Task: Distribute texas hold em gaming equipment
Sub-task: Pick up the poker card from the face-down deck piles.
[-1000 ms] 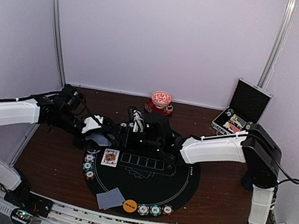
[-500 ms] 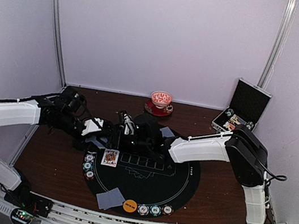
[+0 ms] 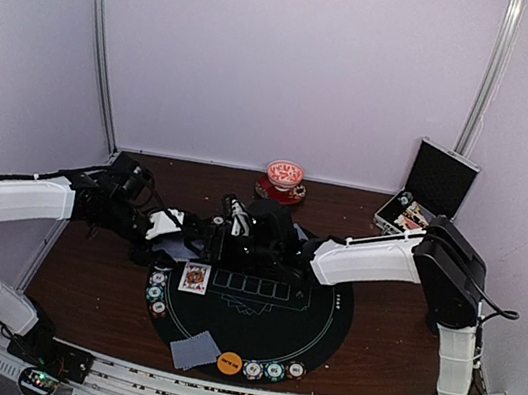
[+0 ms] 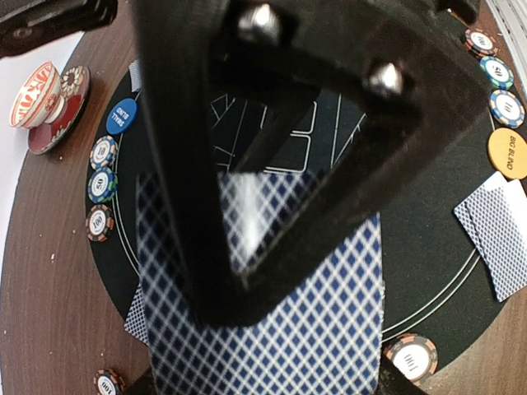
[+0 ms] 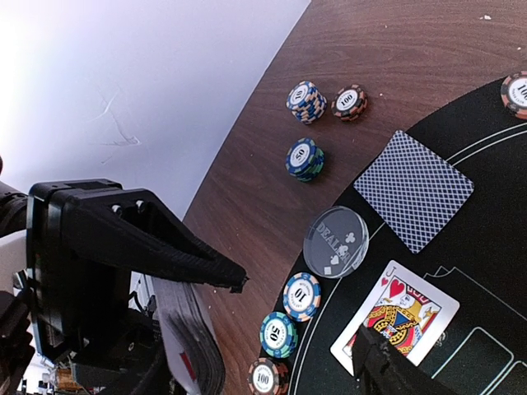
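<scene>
A deck of blue-diamond-backed playing cards [image 4: 280,329] sits in my left gripper [image 3: 170,226], which is shut on it just left of the round black mat [image 3: 320,318]. My right gripper [image 5: 309,325] is open at the deck [image 5: 188,341]. One finger [image 5: 148,243] lies over the top card, and the other fingertip [image 5: 383,366] hangs above the face-up jack of hearts [image 5: 399,309]. A clear dealer button [image 5: 335,241], a face-down card [image 5: 413,188] and three single chips [image 5: 301,296] lie along the mat's rim. The orange button [image 3: 229,362] and two more face-down cards [image 3: 193,349] lie at the near rim.
An open silver-edged case [image 3: 427,194] stands at the back right. A red patterned bowl on a saucer [image 3: 285,177] sits at the back centre. Chip stacks [image 5: 306,100] stand on the bare wood beyond the mat. A blue button [image 4: 121,116] lies at the far rim.
My right gripper moved down a little at the deck held by the left gripper, and its jaws have narrowed. The left arm has stayed put with the deck.
</scene>
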Motion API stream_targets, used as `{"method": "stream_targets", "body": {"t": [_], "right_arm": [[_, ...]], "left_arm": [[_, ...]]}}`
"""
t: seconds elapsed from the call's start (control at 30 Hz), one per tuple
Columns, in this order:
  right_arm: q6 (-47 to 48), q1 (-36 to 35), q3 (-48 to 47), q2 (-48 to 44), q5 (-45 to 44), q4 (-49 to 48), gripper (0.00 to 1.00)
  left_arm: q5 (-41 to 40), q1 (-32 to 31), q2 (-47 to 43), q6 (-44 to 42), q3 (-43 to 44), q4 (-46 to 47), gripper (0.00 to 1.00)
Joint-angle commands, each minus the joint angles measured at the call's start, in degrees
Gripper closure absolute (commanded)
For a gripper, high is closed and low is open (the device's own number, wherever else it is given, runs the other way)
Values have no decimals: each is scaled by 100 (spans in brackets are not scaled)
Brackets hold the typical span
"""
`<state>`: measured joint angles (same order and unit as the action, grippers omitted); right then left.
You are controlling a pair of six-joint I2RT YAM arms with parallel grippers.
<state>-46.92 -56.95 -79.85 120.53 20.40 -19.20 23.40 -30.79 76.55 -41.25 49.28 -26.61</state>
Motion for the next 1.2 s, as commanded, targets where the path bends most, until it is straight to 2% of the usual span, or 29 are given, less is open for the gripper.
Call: {"method": "stream_targets", "body": {"t": [0.0, 0.1, 0.23, 0.5, 0.7, 0.8, 0.97, 1.17], "right_arm": [[-26, 297, 261, -109, -670, 580, 35], [-85, 291, 421, -195, -229, 210, 48], [-362, 285, 613, -315, 458, -330, 69], [-527, 318, 1234, -867, 631, -934, 100], [-550, 397, 1723, -1373, 637, -1206, 100], [-350, 467, 1879, -1659, 421, -1042, 100], [939, 470, 1831, -2370, -1273, 638, 100], [1970, 195, 1804, -2530, -3203, 1537, 100]], "left_arm": [[295, -35, -56, -42, 42, 77, 40], [246, -41, -23, -33, 51, 81, 40], [190, -37, 18, -2, 45, 121, 40], [129, -37, 0, 29, 38, 164, 40], [63, -41, 26, 77, 38, 214, 39], [30, -24, 27, 126, 34, 252, 39], [-134, -12, 42, 252, 51, 374, 39], [-138, 99, 161, 360, 128, 402, 40]]}}
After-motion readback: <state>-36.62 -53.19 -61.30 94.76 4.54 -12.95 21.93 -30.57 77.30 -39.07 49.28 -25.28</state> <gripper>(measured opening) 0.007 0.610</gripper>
